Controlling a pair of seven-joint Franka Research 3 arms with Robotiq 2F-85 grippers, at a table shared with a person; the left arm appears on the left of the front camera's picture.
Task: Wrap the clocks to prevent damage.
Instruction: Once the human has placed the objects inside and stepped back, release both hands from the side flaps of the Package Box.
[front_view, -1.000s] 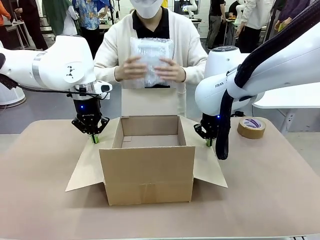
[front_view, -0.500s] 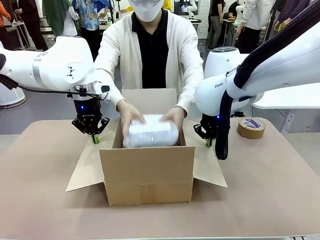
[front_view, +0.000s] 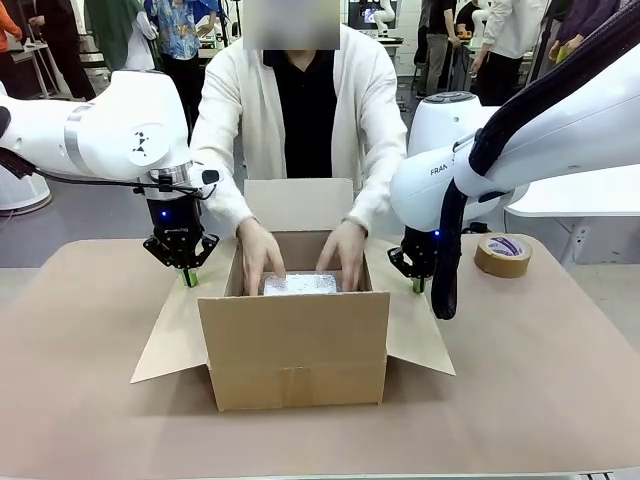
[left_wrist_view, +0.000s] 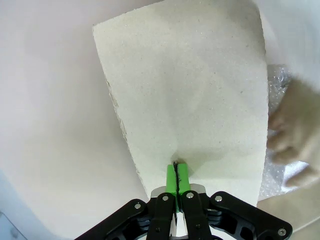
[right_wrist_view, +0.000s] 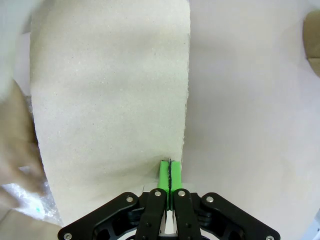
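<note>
One cardboard box (front_view: 295, 350) stands open at centre frame on the table (front_view: 540, 400). Three flaps visible: two side flaps splayed, the rear one upright.

Two grippers. Left gripper (front_view: 187, 277) tip-down on the left flap (front_view: 175, 330), right gripper (front_view: 418, 285) on the right flap (front_view: 415, 335). The wrist views show what the front view does not: the left gripper's green pads (left_wrist_view: 183, 176) and the right's (right_wrist_view: 164, 175) are pressed together, nothing between, tips on cardboard.

One wrapped clock bundle (front_view: 300, 284), silvery, lies inside the box under the person's two hands, one at picture left (front_view: 258, 255) and one at picture right (front_view: 342, 255).

One brown tape roll (front_view: 502, 255) at right, beyond the right gripper.
</note>
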